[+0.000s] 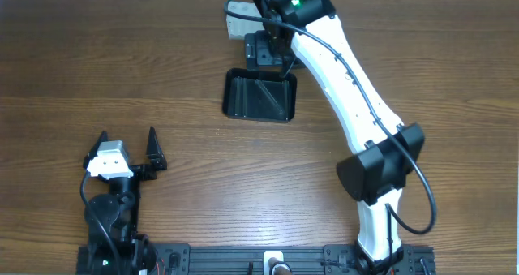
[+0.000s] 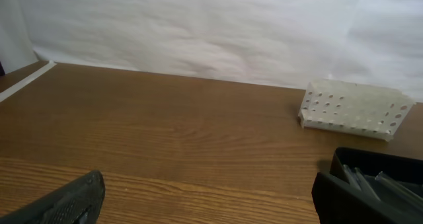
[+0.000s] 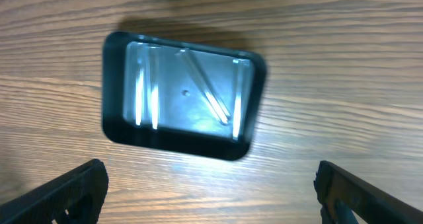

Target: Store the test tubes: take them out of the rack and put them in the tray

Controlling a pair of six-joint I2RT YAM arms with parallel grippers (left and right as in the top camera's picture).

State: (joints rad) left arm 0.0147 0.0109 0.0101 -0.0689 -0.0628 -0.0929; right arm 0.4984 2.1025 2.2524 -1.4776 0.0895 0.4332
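The right arm [image 1: 349,88] stretches far up the counter [image 1: 97,56] toward the middle, its jaws wide apart above the tray [image 3: 114,125]. The left arm [image 1: 113,202] sits folded near its base, jaws likewise apart. The right wrist view looks straight down on tubes [image 3: 206,92] lying in the tray, while the left wrist view shows the rack [image 2: 350,108] side-on just beyond it.

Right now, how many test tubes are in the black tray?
4 test tubes: two side by side at one end of the tray, one slanted in the middle, one along the other end. They are clear, so another may be hidden.
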